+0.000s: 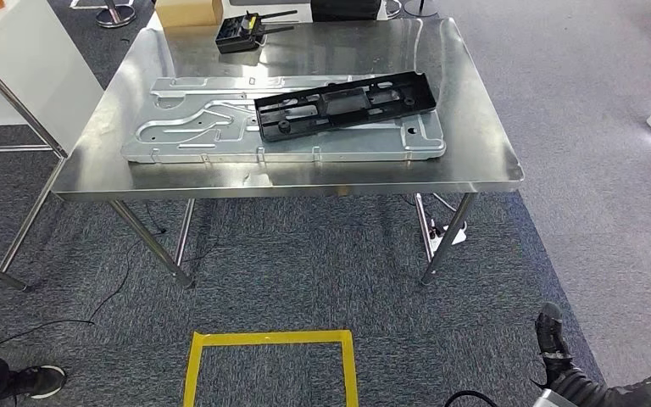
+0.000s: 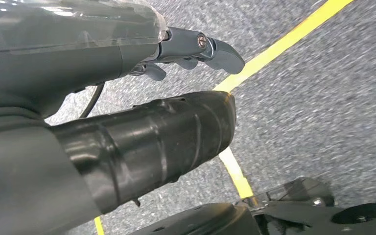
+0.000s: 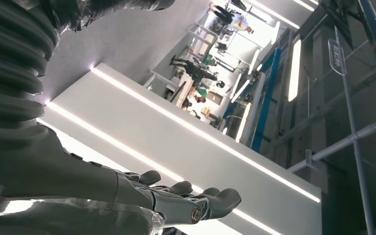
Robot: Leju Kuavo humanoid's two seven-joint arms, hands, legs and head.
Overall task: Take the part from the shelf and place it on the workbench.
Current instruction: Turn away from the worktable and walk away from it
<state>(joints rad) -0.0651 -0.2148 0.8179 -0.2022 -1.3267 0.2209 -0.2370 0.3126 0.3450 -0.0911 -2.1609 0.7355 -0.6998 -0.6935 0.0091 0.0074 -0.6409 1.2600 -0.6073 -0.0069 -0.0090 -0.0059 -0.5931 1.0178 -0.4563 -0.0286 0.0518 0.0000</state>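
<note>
A steel bench (image 1: 305, 174) stands ahead on grey carpet, and the black part (image 1: 345, 103), a long ribbed plastic frame, lies on it, resting tilted across the right half of a pale stamped metal panel (image 1: 212, 127) that stretches along the bench's near side. At the far edge sit a small black device (image 1: 239, 34) and, to its left, a cardboard box (image 1: 188, 11). A white table (image 1: 25, 59) stands at the left, touching or just beside the bench's far left corner. On the floor near the robot a square of yellow tape (image 1: 271, 341) marks the carpet, and a person's dark shoe (image 1: 38, 381) shows at the near left. The right robot hand (image 1: 551, 332) hangs low at the near right, well apart from the bench; in its wrist view the right robot hand (image 3: 196, 200) is released, fingers loosely extended and grasping nothing. The left robot hand (image 2: 196, 49) hangs over the carpet beside the yellow tape (image 2: 274, 49), its fingers (image 2: 223, 55) apart and grasping nothing.
</note>
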